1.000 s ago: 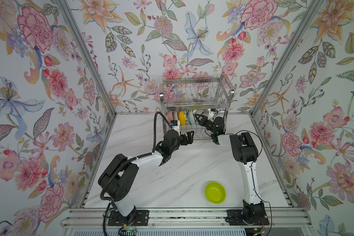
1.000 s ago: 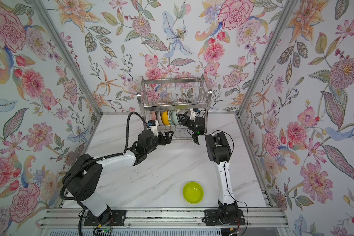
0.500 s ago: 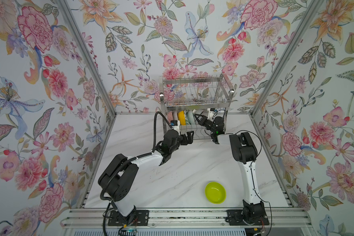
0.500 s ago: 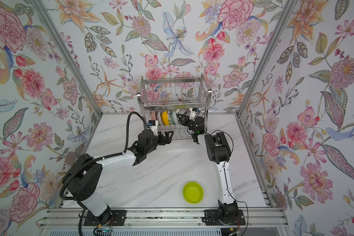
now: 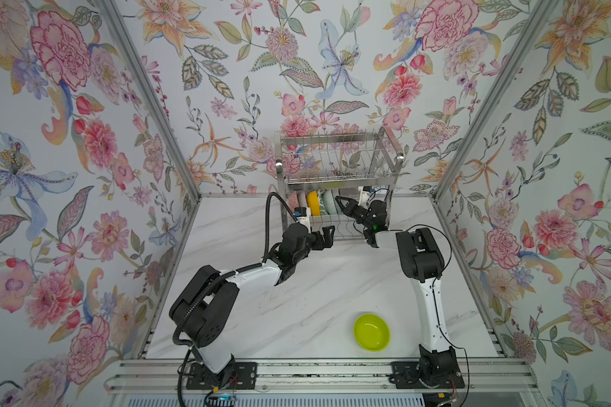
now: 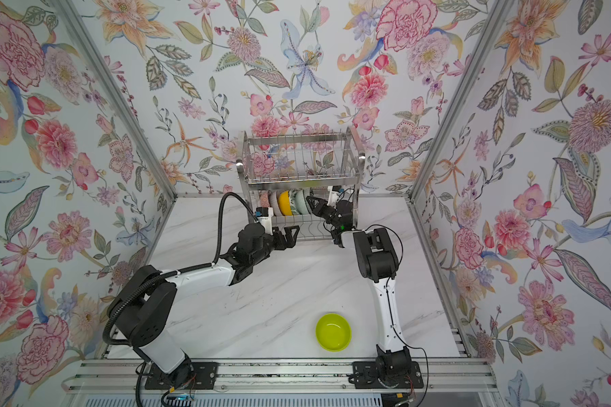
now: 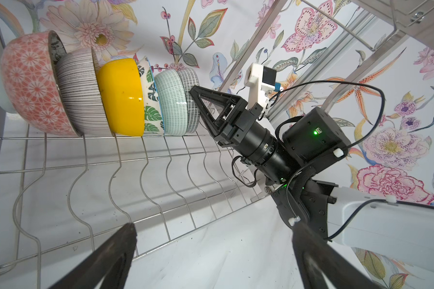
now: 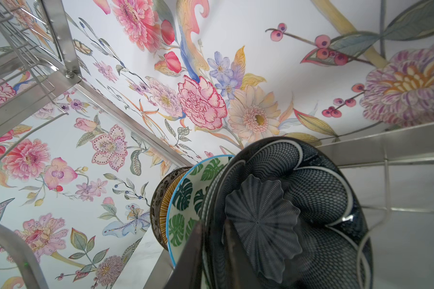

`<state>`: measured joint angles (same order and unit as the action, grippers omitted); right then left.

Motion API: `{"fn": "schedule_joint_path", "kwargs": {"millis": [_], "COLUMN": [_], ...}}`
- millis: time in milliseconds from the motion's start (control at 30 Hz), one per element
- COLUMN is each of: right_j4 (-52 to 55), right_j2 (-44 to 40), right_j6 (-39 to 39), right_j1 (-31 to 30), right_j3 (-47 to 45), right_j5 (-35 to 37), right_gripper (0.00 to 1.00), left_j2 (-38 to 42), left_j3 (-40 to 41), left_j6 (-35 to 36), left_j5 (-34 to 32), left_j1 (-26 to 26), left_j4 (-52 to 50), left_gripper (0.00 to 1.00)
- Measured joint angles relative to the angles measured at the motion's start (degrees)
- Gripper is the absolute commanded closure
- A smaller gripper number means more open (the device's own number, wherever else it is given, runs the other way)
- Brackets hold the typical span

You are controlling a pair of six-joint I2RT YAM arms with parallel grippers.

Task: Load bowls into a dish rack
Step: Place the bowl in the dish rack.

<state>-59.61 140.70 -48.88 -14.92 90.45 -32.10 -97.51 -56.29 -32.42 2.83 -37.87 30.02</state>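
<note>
A: Right gripper (image 7: 194,91)?
B: Jaws nearly together astride the dark blue-grey bowl (image 8: 286,212) rim, on the dish rack (image 5: 336,155) lower tier. Clamped or slack, can't tell; fingers blurred.
A: Left gripper (image 7: 214,226)?
B: Gaping, empty. Lime green bowl (image 5: 371,332) on table, well apart.

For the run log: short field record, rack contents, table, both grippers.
rack: shiny two-tier steel wire dish rack at the back wall
lower tier: six bowls on edge in a row: pink patterned bowl, black-and-white striped bowl, orange-yellow bowl, green leaf-print bowl, pale mint bowl, dark blue-grey flower-patterned bowl
loose: lime green round bowl, upright on the white marbled table
left gripper: open, empty, before the rack
right gripper: fingers astride the last bowl's rim; grip unclear
</note>
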Motion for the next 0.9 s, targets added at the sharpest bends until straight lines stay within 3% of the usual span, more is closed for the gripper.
{"fn": "schedule_joint_path", "kwargs": {"millis": [367,900], "right_j4": [1.2,1.9], "right_j2": [0.0,-5.6], "right_j6": [0.6,2.6], "right_j1": [0.0,-0.2], "right_j3": [0.2,-5.7], "right_j5": [0.4,3.9], "right_gripper": [0.81,0.61], "left_j2": [0.0,0.0], "left_j3": [0.0,0.0], "left_j6": [0.0,0.0], "left_j5": [0.0,0.0], "left_j1": [0.0,0.0], "left_j4": [0.0,0.0], "left_gripper": [0.01,0.01]}}
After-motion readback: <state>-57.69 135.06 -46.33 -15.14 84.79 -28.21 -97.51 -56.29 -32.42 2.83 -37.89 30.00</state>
